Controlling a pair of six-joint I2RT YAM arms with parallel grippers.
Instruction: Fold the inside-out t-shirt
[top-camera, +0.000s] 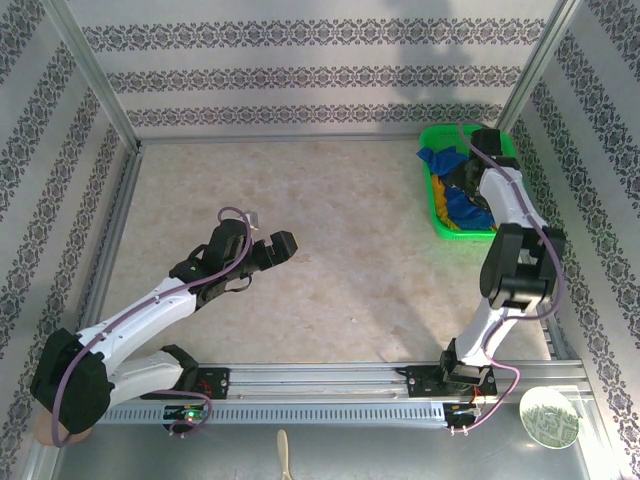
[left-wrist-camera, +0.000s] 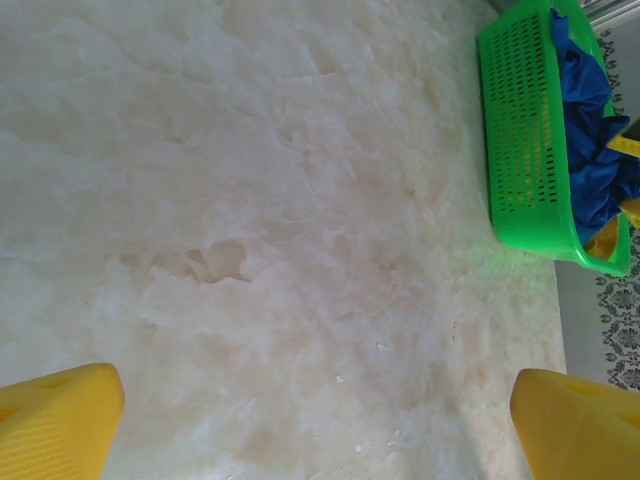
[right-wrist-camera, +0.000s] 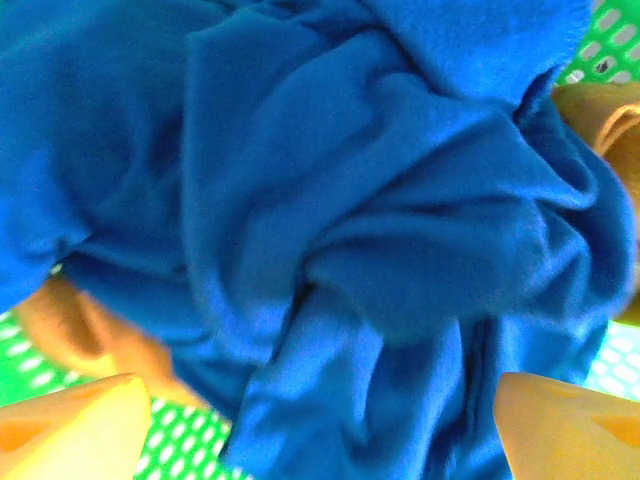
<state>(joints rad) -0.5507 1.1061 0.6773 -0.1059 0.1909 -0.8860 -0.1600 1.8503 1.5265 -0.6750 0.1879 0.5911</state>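
Two hands, both released: your right hand (right-wrist-camera: 320, 428) hangs with fingers spread just over the t-shirt (right-wrist-camera: 330, 220), and your left hand (left-wrist-camera: 318, 420) gapes above bare bench (left-wrist-camera: 250, 180). The royal-blue t-shirt is a scrunched heap of deep, soft folds. It's stuffed in the green basket (left-wrist-camera: 520, 130) at the bench's far right corner, on top of a mustard garment (right-wrist-camera: 70, 325).

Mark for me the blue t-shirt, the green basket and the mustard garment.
blue t-shirt (right-wrist-camera: 380, 230), right wrist view, bunched middle folds.
green basket (left-wrist-camera: 520, 130), left wrist view, perforated side wall.
mustard garment (right-wrist-camera: 60, 320), right wrist view, patch below the shirt's left edge.
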